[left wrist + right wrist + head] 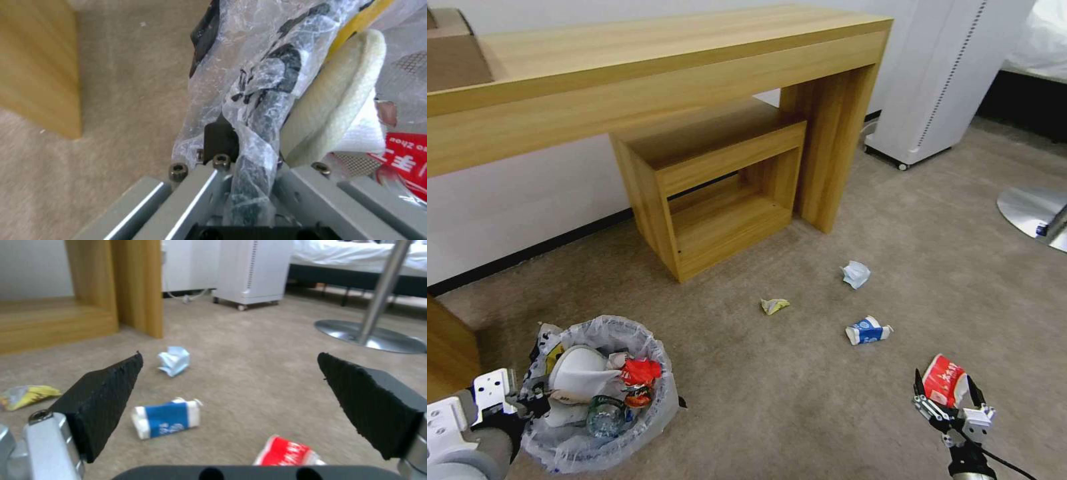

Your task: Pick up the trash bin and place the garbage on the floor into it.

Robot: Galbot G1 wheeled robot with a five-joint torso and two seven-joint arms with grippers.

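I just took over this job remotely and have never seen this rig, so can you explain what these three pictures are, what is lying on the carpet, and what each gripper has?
This is a wheeled robot with two arms. The wide picture comes from its head camera, looking down at the floor, a beige carpet. The other two come from cameras on each wrist.

The left gripper is clamped on the rim of the trash bin, pinching its crinkled plastic liner; the left wrist view shows that grip close up. The bin already holds a white slipper, a red wrapper and a clear bottle.

The right gripper is open and holds nothing; it hovers over a red paper cup on the carpet. Farther off lie a blue-white carton, a crumpled white paper and a yellow wrapper.
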